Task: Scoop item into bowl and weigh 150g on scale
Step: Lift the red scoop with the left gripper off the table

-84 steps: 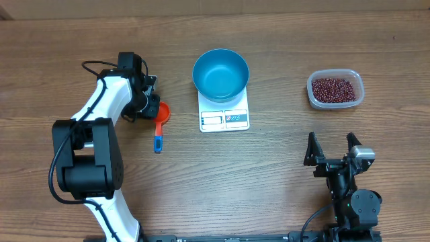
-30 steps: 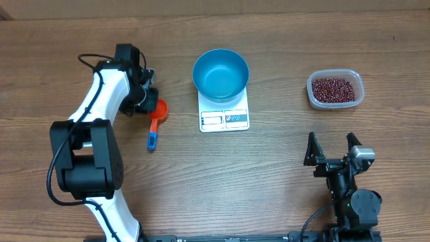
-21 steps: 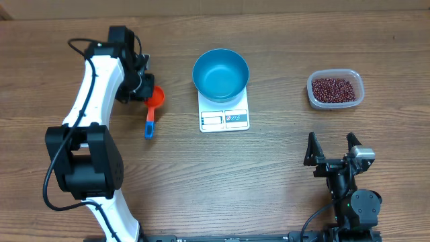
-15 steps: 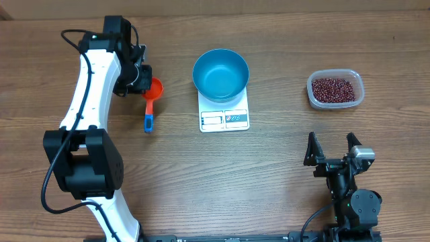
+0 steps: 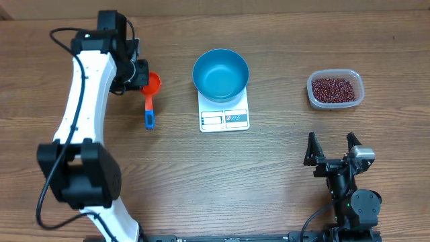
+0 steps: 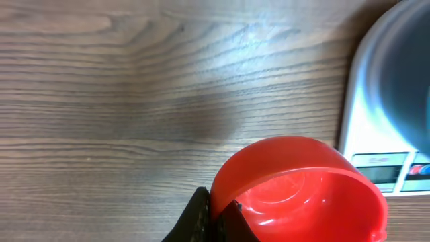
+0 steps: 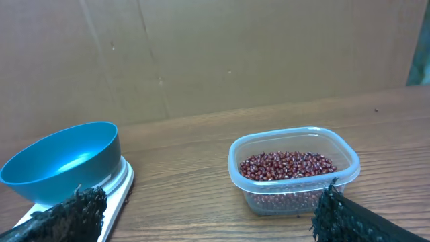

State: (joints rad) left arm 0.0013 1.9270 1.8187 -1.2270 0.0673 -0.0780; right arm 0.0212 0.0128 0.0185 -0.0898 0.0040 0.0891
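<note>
From overhead, the left arm (image 5: 87, 101) reached toward 10 o'clock of the table (image 5: 201, 181). The left fingers (image 5: 138, 72) were pressed together on the rim of a scoop (image 5: 153, 83) with a red cup and a blue handle (image 5: 149, 119). The handle ran away from the cup toward 6 o'clock. In the left wrist view the black tips pinched the cup's near edge, and a corner of the scale showed at 3 o'clock of the cup. Whether the handle's end touched the table could not be told.

The scale (image 5: 224, 115) lay a little toward 12 o'clock of the table's middle, with its display window and label panel along its 6 o'clock edge. The bowl (image 5: 220, 74) stood upright on the scale's 12 o'clock part, leaving that panel uncovered. The scoop was at 9 o'clock of the bowl, near it but apart.

The beans (image 5: 332, 87) lay heaped in a clear plastic tub (image 5: 361, 91) at 2 o'clock of the table. The tub was well apart from the bowl, on its 3 o'clock side.

The right fingers (image 5: 311, 151) were spread wide at 5 o'clock of the table. They gripped nothing and pointed toward 12 o'clock. The right wrist view showed the bowl on the scale at 9 o'clock and the tub of beans at 3 o'clock, both beyond the tips.
</note>
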